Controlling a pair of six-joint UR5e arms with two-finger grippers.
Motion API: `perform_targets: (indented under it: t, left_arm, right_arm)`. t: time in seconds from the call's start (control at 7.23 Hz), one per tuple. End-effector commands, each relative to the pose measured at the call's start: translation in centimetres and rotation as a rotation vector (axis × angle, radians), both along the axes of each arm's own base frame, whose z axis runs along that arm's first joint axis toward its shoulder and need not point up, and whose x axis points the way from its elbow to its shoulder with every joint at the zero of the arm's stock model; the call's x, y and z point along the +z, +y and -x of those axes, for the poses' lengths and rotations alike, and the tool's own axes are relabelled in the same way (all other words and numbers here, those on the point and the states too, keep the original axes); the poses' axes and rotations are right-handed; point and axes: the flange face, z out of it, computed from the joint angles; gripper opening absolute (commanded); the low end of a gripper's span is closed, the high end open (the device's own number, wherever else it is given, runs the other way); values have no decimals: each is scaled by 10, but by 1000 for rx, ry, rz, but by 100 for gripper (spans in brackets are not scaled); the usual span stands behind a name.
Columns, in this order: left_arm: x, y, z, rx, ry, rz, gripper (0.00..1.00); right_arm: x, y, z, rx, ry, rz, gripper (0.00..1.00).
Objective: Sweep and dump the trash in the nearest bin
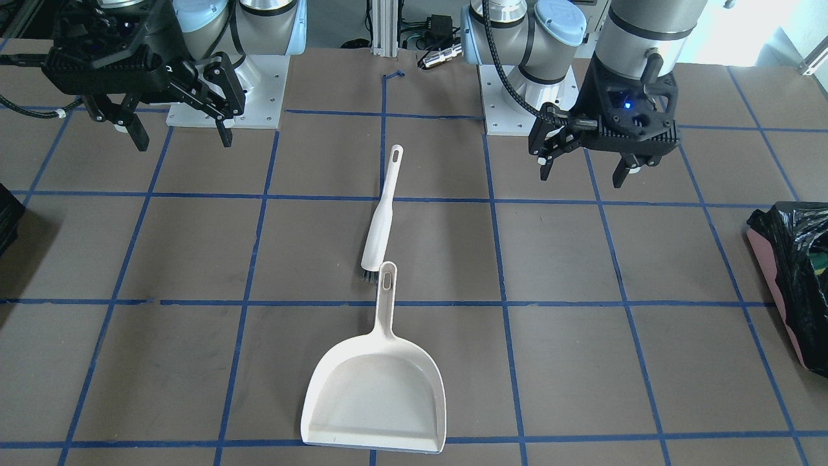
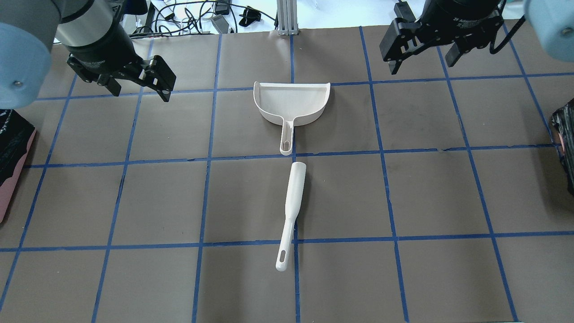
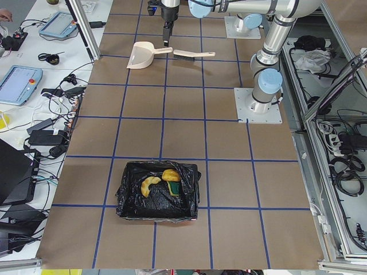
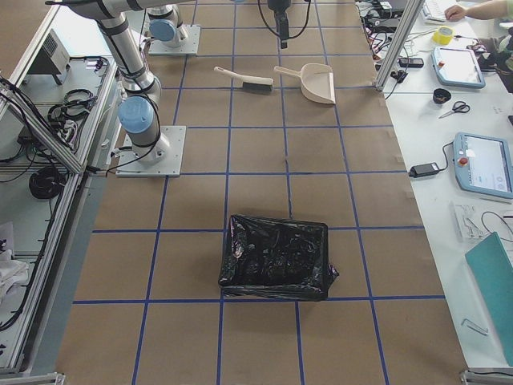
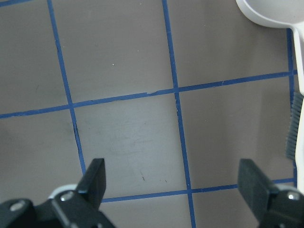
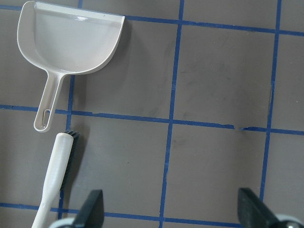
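Observation:
The trash lies inside the left bin [image 3: 131,200], a black-bag-lined container: a pale crescent [image 3: 149,185], a brownish-yellow lump [image 3: 171,175] and a green wedge [image 3: 175,188]. That bin shows pink-sided at the table's end [image 1: 773,275] [image 2: 12,177]. The cream dustpan [image 1: 375,388] [image 2: 291,101] [image 6: 69,38] lies empty mid-table, its handle towards the white brush [image 1: 381,213] [image 2: 293,197] [image 6: 59,175]. My left gripper [image 1: 585,168] [image 2: 141,89] [image 5: 173,180] is open and empty above the table. My right gripper [image 1: 181,139] [image 2: 423,63] [image 6: 172,209] is open and empty too.
A second black-lined bin [image 4: 276,257] [image 2: 565,148] stands at the table's right end; no trash shows in it. Both arm bases [image 1: 223,113] [image 1: 517,103] are bolted at the robot's edge. Tablets and cables [image 3: 20,83] lie on a side bench.

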Motion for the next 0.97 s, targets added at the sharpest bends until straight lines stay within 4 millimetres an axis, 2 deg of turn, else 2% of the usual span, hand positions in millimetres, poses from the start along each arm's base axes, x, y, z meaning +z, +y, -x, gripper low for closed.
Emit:
perform_targets:
  t: [0.0, 0.55, 0.83]
  left_arm:
    - [7, 5, 4, 8, 60, 16, 100]
    - [4, 6, 1, 13, 46, 2, 100]
    - [-6, 3, 1, 15, 49, -12, 100]
  right_arm:
    - [1, 1, 0, -3, -3, 0, 100]
    - [-4, 0, 0, -3, -4, -15, 100]
    - [-1, 3, 0, 3, -3, -12, 100]
